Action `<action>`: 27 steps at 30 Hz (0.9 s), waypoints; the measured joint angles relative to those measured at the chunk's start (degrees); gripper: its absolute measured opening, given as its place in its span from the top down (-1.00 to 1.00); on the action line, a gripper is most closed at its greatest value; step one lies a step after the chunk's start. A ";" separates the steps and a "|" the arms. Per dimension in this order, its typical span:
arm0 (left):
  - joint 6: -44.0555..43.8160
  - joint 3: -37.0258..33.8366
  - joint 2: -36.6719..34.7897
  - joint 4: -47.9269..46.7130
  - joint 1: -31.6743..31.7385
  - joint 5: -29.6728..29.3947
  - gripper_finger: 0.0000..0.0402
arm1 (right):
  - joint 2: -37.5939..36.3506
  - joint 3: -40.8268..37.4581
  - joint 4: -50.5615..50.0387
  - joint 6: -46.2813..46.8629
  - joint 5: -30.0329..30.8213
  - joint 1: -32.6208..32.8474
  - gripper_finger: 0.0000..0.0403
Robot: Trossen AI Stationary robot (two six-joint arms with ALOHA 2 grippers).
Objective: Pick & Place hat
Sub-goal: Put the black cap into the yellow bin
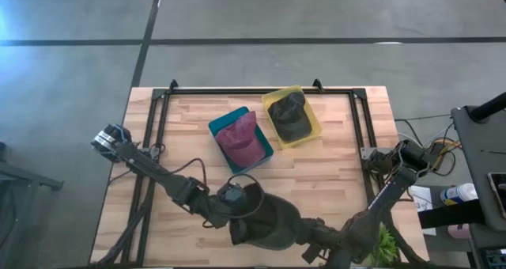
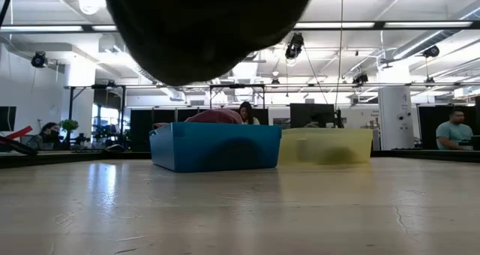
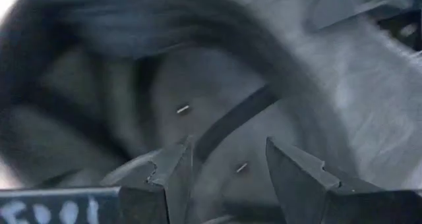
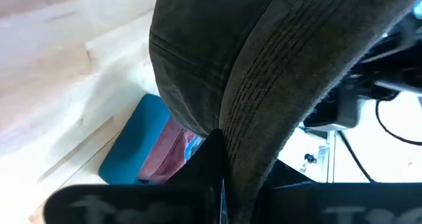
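At the table's near edge, your right gripper (image 4: 221,178) is pinching the dark hat (image 1: 265,221) by its brim. Your left gripper (image 3: 227,178) sits spread apart against the hat's crown, gripping nothing.

A dark olive hat (image 1: 265,220) hangs above the tabletop's near edge, brim pinched by the right hand (image 4: 221,184). A red hat (image 1: 241,139) lies in the blue bin, and what looks like another dark hat (image 1: 289,115) in the yellow one.

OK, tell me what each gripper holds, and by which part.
Right gripper: shut on the dark hat, pinching its brim edge. Left gripper: jaws open beside the hat's inside, holding nothing.
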 joint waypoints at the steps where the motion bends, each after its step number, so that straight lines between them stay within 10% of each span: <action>1: 0.47 0.43 0.69 0.83 0.00 -0.04 0.07 | 0.26 0.00 0.64 -0.35 0.04 -0.54 0.94; 13: 9.46 7.46 7.02 3.66 -0.02 -2.10 0.07 | 0.58 -0.03 4.97 -1.45 -0.06 -1.96 0.94; 27: 0.69 29.41 2.87 -66.45 -1.52 -7.30 0.07 | 0.58 -0.17 4.58 -4.69 0.10 -1.24 0.94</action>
